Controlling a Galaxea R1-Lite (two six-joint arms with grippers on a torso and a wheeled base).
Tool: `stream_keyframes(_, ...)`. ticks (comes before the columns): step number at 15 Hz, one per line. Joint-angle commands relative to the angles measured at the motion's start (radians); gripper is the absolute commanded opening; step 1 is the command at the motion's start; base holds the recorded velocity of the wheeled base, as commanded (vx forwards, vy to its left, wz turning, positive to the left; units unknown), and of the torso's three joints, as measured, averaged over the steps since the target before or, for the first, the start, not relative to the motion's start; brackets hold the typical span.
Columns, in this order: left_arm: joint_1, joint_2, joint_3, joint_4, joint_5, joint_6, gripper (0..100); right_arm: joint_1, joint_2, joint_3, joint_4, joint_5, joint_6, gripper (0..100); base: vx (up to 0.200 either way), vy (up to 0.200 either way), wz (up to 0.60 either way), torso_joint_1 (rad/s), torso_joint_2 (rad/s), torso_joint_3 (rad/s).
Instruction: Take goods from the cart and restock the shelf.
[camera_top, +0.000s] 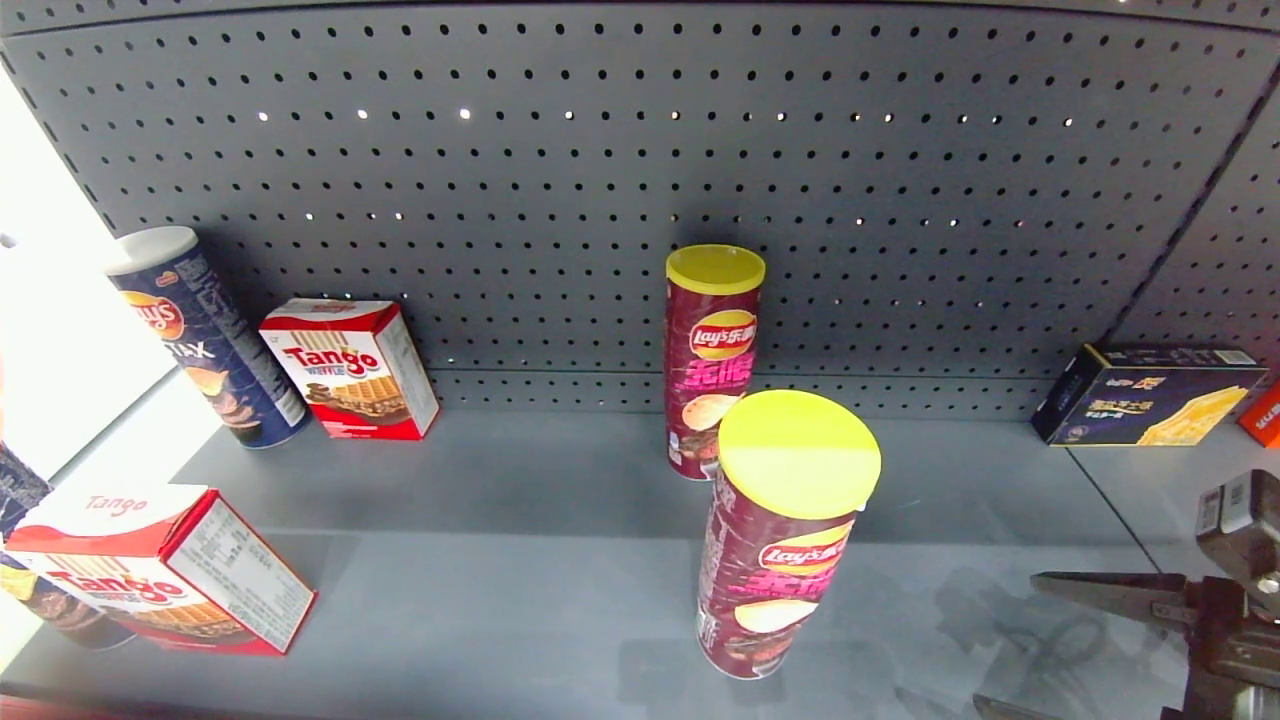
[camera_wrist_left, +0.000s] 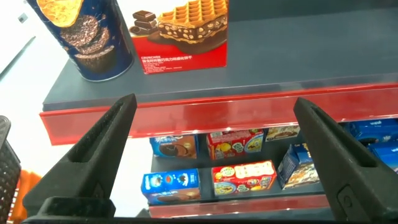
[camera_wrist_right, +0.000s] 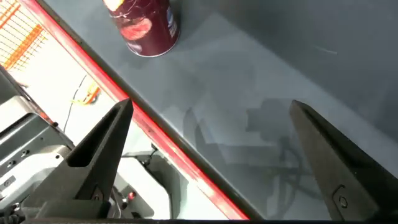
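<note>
Right gripper (camera_top: 1015, 642) is seen wide open and empty, low over the shelf (camera_top: 500, 560) near its front edge. The front maroon chip can (camera_top: 775, 540) stands upright to the left of that gripper, apart from it. It is judged placed and released. A second maroon chip can (camera_top: 710, 360) stands farther back, beyond the first.

Left gripper (camera_wrist_left: 216, 102) is also wide open with nothing held, parked in front of the shelf's red lip (camera_wrist_left: 249, 112). A blue chip can (camera_wrist_left: 87, 37) and a wafer box (camera_wrist_left: 180, 31) are seen beyond it on the shelf.

Status: several goods are shelved and nothing is in hand. What is left in the cart cannot be told, so the remaining count is unknown. Another fetch from the cart is judged next if stock remains.
</note>
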Motion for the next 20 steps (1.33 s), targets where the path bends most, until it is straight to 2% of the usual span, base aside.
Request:
stream_keyframes(1,0.002,-0.002,0.0,0.0,0.002,0.0,100,0.002,0.084,-0.043,0.0,-0.001,0.001,100,0.0,0.0,0.0,0.0,0.0,0.0)
stream_keyframes(6,0.002,-0.003,0.0,-0.002,0.002,0.003,100,0.009,0.198,-0.149,0.0,-0.007,0.001,100,0.0,0.0,0.0,0.0,0.0,0.0)
stream_keyframes(20,0.002,-0.006,0.0,0.0,0.0,-0.006,100,0.054,0.346,-0.259,-0.002,-0.01,-0.004,100,0.0,0.0,0.0,0.0,0.0,0.0)
